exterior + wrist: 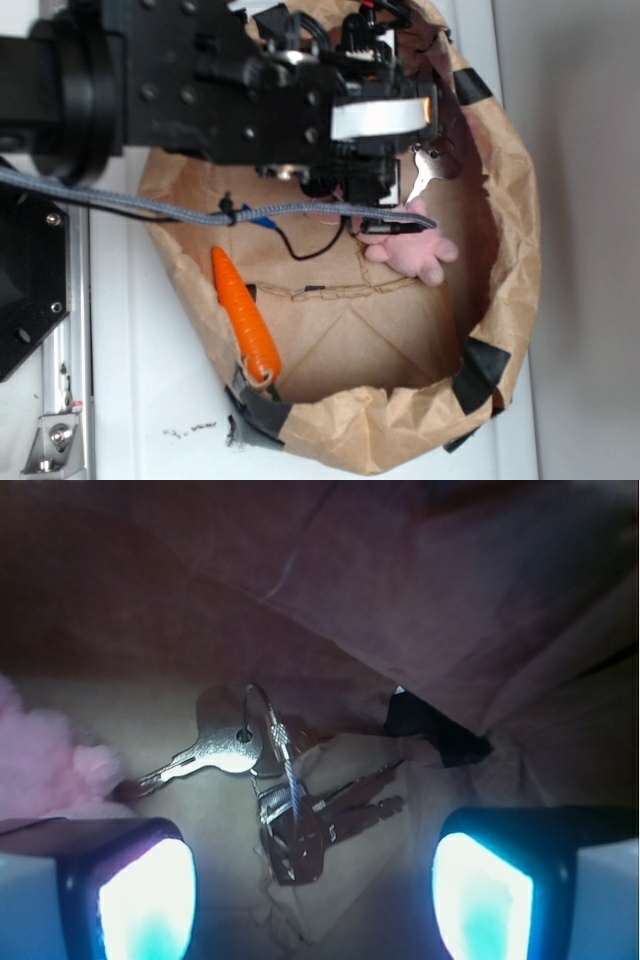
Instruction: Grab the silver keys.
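Note:
The silver keys (285, 790) lie on the brown paper floor: one shiny round-headed key points left, and darker brownish keys hang from the same wire ring. In the wrist view my gripper (315, 880) is open, its two glowing pads (150, 900) standing wide apart on either side of the bunch. The keys sit between the pads and slightly ahead, untouched. In the exterior view the keys (428, 170) show just right of the black gripper (385, 185), which reaches down into the paper bag.
A pink bunny (420, 250) lies right below the keys, and it shows at the left edge of the wrist view (40, 765). An orange carrot (245, 315) leans on the bag's left wall. The crumpled brown paper bag (505, 200) has black tape patches (480, 370).

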Robot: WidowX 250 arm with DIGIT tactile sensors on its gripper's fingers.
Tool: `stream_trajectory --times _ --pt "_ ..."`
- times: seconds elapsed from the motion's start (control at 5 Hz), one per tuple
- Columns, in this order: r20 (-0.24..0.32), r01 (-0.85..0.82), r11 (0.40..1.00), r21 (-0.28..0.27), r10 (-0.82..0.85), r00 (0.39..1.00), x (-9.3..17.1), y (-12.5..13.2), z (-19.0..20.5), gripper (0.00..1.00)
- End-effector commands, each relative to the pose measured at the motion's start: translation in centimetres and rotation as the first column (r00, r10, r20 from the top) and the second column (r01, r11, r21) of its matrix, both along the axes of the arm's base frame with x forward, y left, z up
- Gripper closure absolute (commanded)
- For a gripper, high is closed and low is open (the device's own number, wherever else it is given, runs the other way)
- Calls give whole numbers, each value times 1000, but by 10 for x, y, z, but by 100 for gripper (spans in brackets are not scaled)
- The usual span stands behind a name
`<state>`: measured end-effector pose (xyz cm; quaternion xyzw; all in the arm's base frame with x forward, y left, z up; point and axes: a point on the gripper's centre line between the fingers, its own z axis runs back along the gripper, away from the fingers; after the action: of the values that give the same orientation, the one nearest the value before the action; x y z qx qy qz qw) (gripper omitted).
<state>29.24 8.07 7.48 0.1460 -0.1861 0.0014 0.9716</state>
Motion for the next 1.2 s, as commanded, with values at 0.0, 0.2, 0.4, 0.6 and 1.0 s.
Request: stream_trajectory --times 0.0,0.2,0.4,0.6,1.0 --pt "48 -50 999 13 50 998 27 -2 9 0" --pt "42 -62 998 19 61 997 31 0 6 0" --pt "41 -60 998 21 59 997 30 0 5 0" --pt "41 -54 998 27 53 998 28 0 4 0" --pt "33 -6 1000 25 6 999 24 -7 -6 0"
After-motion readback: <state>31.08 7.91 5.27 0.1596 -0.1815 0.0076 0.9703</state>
